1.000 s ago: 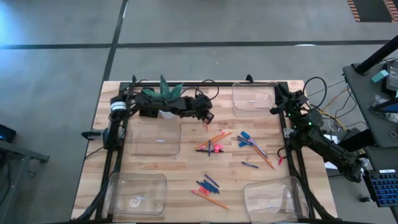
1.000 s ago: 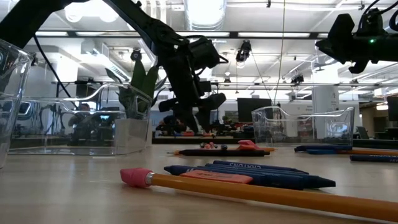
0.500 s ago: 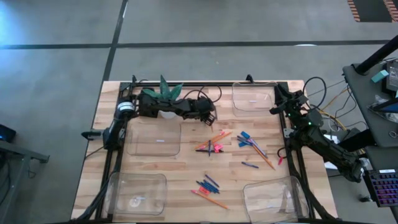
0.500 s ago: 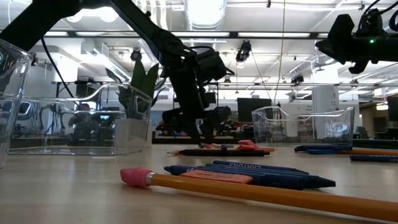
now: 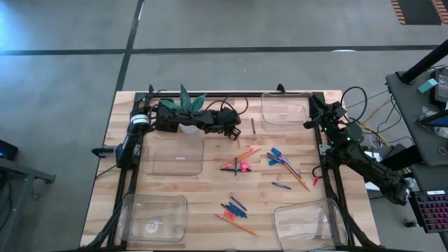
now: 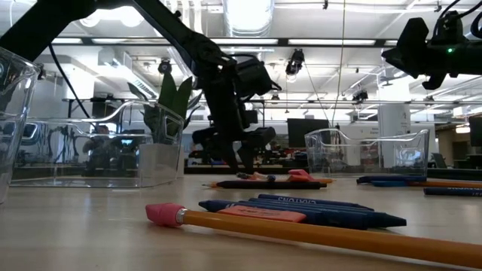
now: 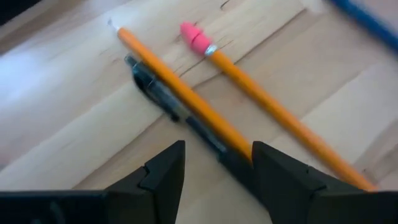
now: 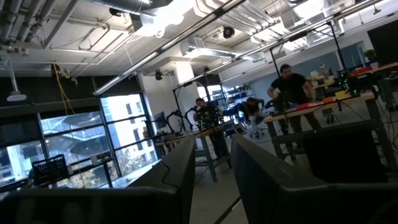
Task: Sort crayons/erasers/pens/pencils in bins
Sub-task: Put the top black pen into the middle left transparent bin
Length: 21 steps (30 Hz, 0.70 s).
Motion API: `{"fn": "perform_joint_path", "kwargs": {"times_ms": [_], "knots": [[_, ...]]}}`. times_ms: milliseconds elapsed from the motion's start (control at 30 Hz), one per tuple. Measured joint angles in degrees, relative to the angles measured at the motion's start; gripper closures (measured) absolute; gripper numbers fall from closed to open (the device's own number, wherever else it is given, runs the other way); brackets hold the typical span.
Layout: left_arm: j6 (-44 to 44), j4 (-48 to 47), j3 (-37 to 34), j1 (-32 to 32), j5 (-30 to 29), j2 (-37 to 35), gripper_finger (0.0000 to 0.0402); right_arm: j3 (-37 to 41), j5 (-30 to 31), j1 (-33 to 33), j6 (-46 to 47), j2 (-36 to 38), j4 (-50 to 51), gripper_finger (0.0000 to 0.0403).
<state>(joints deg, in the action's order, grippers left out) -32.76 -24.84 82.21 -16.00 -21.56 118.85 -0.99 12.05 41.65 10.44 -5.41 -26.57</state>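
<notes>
The left gripper (image 5: pixel 236 130) has dipped slightly beside the plant (image 5: pixel 183 105) since a second ago, and its jaws gape over the table. Just ahead of its fingers (image 7: pixel 163 174) lie two pencils (image 7: pixel 186 102) and a dark pen (image 7: pixel 163 99). The right gripper (image 5: pixel 313 120), fingers slightly apart, holds nothing at the table's edge.

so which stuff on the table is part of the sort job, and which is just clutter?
Job:
- pencils, one more near the front
- crayons
- pen
- bins
- left end effector, open over the pen

Clutter:
- potted plant
- cables
</notes>
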Motion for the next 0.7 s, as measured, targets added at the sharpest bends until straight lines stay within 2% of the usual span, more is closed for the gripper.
{"fn": "perform_joint_path", "kwargs": {"times_ms": [533, 700], "knots": [[-1.42, -1.08, -0.39, -0.54, -0.20, 0.07, 0.0228, 0.00, 0.00, 0.00, -0.03, 0.00, 0.14, 0.0307], [6.41, 0.87, -0.47, -0.55, 0.06, 0.15, 0.0228, 0.01, 0.00, 0.00, -0.04, 0.00, 0.18, 0.0307]]}}
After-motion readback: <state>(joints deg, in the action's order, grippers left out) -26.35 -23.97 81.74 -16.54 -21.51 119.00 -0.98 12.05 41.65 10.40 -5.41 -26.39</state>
